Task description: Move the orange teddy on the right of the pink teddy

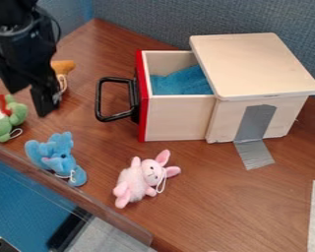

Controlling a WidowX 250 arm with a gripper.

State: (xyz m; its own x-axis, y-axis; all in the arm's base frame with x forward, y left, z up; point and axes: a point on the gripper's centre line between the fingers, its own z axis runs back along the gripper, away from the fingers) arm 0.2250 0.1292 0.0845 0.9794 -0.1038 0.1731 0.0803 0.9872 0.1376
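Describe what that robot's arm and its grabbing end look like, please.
The arm is black and chunky, with a thin dark cable curving out along one side. The gripper is black too, ending in two thick, blocky fingers.

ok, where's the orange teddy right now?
Upper left of the camera view: the orange teddy is partly hidden behind the gripper, between the green plush toy and the black drawer handle.
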